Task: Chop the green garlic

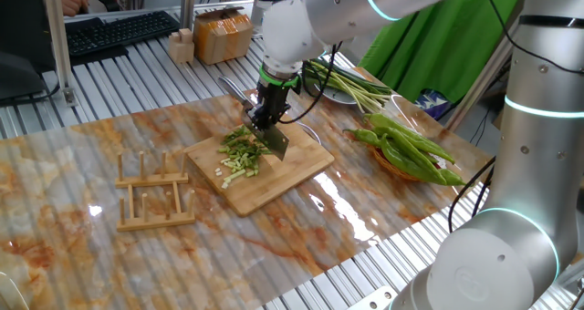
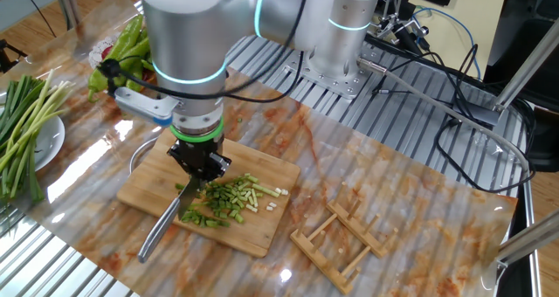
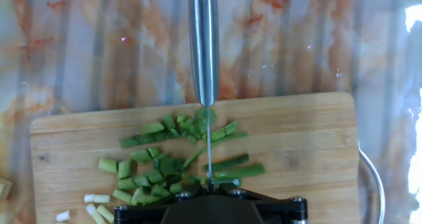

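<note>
The green garlic (image 1: 241, 154) lies on a wooden cutting board (image 1: 301, 169), already cut into short green bits heaped near the board's middle, with a few pale bits scattered at one edge and a couple of longer pieces beside the heap. No brand or readable writing shows on anything nearby. The claw (image 2: 200, 170) points straight down over the heap, its fingers drawn together and clamped on a knife (image 3: 205, 46); in the hand view the blade's thin edge comes down into the green bits, while the steel handle runs out past the board's edge over the table. In the other fixed view the handle slants down toward the near side of the board. Beside the board, on the marbled tabletop (image 1: 82, 178), stands a small wooden rack (image 1: 153, 193), well apart from the cut pieces. Farther off, a white plate (image 2: 52, 140) holds a bundle of long uncut stalks (image 2: 22, 122) with whitish ends, and a shallow basket (image 1: 401, 169) holds a pile of glossy green peppers (image 1: 411, 146). A brown box (image 1: 222, 35) sits at the far edge of the table.
</note>
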Robot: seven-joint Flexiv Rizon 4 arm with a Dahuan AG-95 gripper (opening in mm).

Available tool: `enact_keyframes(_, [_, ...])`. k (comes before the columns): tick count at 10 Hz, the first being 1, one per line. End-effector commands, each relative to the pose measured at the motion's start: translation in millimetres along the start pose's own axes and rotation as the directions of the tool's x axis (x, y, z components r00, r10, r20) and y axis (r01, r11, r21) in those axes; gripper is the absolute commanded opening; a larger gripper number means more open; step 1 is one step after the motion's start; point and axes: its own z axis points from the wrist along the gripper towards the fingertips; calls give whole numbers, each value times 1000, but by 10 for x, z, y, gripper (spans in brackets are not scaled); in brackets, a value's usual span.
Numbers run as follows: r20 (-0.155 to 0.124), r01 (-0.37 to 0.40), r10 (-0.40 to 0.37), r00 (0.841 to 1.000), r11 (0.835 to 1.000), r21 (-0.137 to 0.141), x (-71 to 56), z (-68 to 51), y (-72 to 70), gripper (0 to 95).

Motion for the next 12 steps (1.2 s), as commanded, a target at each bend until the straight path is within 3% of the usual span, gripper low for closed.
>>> enact_keyframes(1, [-11,-1,1,1000,1000,-5,-12,-98,-12,0])
enact_keyframes(5, [-16,-4,4,1000,1000,-4,-12,-191,-23,0])
enact_keyframes(7, [-5,-3,3,1000,1000,-16,-7,-18,-2,0])
enact_keyframes(8, [14,-4,4,1000,1000,-25,4,191,24,0])
enact_keyframes(9, [20,-4,5,1000,1000,-28,8,283,31,0])
enact_keyframes(10, [-4,-19,18,1000,998,-65,9,289,39,0])
enact_keyframes(11, [6,-16,16,1000,999,-46,-4,253,46,0])
enact_keyframes(12, [12,-17,18,1000,999,-45,-2,269,47,0])
